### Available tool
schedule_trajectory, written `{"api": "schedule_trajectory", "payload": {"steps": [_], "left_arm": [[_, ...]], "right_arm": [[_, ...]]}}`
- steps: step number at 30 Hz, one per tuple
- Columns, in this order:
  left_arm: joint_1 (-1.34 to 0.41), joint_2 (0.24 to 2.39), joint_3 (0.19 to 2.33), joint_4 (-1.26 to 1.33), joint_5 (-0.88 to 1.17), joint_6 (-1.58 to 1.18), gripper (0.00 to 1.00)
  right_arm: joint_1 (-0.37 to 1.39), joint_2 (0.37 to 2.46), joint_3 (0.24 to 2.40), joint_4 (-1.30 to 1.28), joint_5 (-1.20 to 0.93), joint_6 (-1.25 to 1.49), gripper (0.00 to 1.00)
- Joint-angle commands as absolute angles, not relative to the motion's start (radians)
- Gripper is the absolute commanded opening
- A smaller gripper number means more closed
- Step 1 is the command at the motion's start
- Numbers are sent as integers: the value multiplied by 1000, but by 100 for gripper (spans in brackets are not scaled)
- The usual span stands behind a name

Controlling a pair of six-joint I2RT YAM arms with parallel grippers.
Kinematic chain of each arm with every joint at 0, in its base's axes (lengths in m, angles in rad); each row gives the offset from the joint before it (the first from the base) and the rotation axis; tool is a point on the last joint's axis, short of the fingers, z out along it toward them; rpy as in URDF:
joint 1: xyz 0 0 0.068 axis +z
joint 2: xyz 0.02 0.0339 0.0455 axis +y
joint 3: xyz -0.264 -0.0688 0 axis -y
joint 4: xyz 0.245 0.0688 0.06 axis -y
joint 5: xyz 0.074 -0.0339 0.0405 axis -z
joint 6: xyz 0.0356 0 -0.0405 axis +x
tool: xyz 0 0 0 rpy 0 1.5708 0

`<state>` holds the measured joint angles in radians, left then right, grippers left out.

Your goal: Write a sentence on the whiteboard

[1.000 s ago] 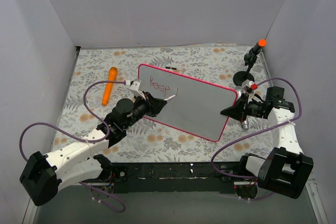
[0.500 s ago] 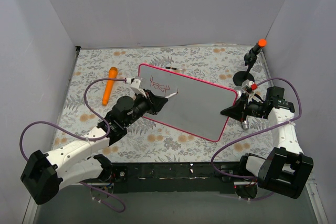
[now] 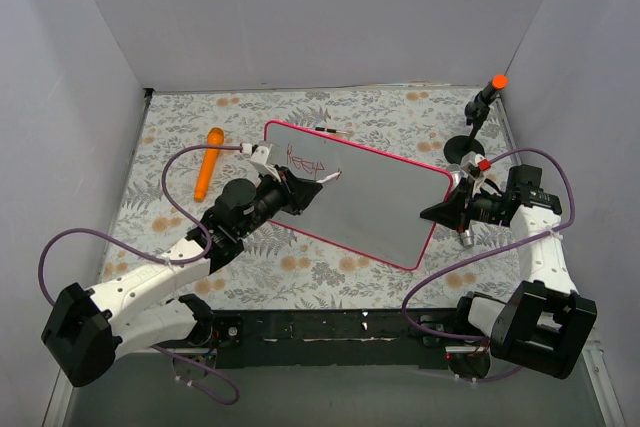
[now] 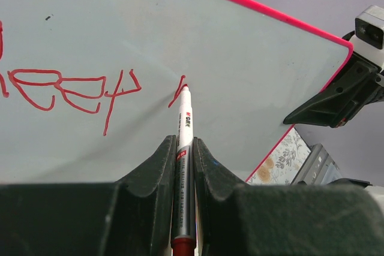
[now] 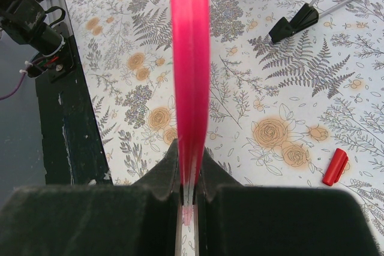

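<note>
The whiteboard with its pink-red frame lies tilted in the middle of the table; its face fills the left wrist view. My left gripper is shut on a slim white marker, whose tip touches the board at a short red stroke. The sentence is one red handwritten word left of the tip, also seen from above. My right gripper is shut on the board's right edge, seen edge-on as a pink band.
An orange marker-like object lies at the back left. A black stand with an orange tip is at the back right. A red pen cap lies on the floral cloth. Two black feet rest there too.
My left gripper has moved slightly to the right along the board with the marker, and the short red stroke still shows after the first word. The right arm has not moved.
</note>
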<state>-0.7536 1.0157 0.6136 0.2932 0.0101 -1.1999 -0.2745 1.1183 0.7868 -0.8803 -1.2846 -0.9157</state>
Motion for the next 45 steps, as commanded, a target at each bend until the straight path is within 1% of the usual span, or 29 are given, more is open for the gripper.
{"api": "schedule_trajectory", "payload": {"steps": [1, 30, 45], "left_arm": [[-742, 1023, 653, 316, 37, -1181, 0], [-742, 1023, 615, 238, 58, -1213, 0], [-741, 1043, 687, 267, 23, -1189, 0]], "right_arm": [[-272, 1100, 788, -841, -1187, -977, 1], [-272, 1100, 788, -842, -1187, -979, 1], [-272, 1098, 788, -842, -1187, -979, 1]]}}
